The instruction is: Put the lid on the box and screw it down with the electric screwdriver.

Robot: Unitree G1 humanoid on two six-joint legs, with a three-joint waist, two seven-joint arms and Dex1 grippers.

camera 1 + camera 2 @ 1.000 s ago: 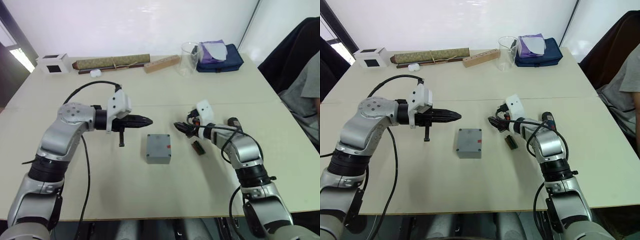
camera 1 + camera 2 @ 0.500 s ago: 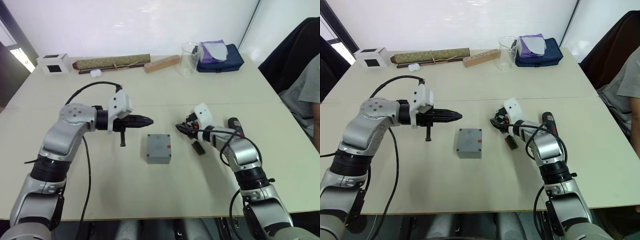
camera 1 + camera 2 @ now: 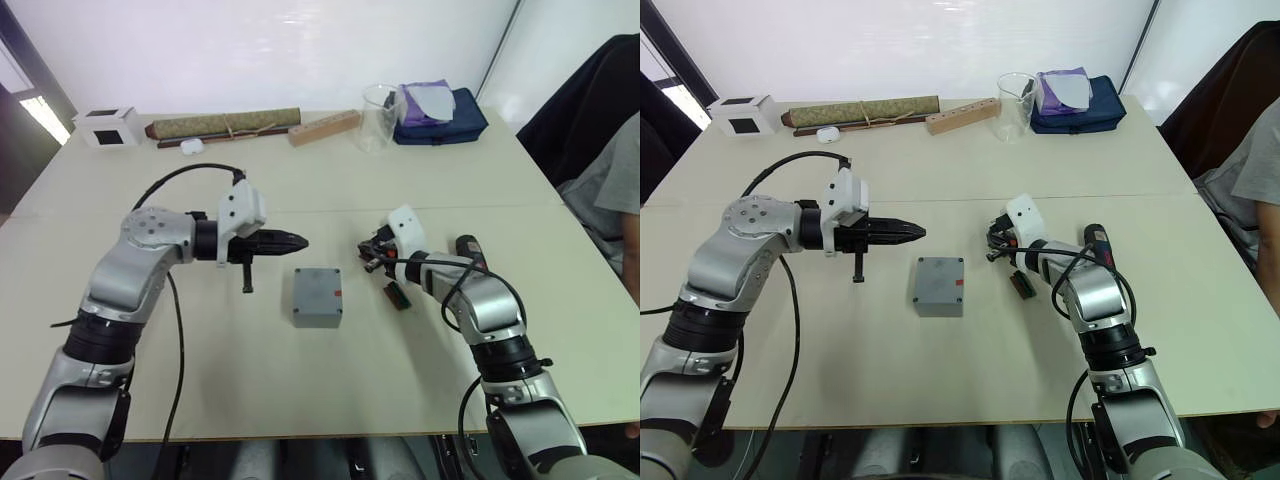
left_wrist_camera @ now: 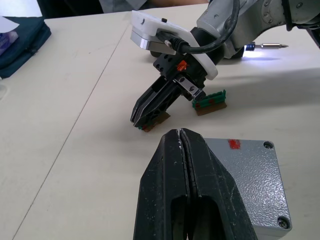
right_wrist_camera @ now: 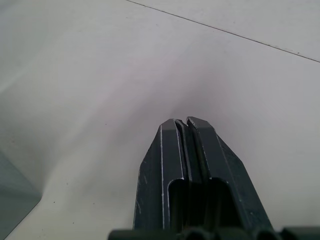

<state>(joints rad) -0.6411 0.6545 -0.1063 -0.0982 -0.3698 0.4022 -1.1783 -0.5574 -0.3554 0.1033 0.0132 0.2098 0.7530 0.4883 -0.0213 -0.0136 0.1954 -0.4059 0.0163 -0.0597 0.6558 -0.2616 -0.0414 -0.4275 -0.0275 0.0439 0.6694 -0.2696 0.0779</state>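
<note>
At table centre, the box (image 3: 317, 296) sits with the lid (image 4: 246, 172) already on, both grippers clenched on nothing.

Box rests flat, red mark on its right side, corner screws visible in the lid. Left gripper (image 3: 297, 241) hovers just left and far of the box, fingers pressed together, pointing right toward it. Right gripper (image 3: 368, 257) is low over the table (image 3: 300, 390) right of the box, fingers closed and empty, pointing left; a small green-and-brown part (image 3: 399, 295) lies just near of it. Electric screwdriver (image 3: 467, 249) lies on the table further right, beyond the right forearm; in the left wrist view its long axis runs left-right, thin bit pointing right, tip light on.
</note>
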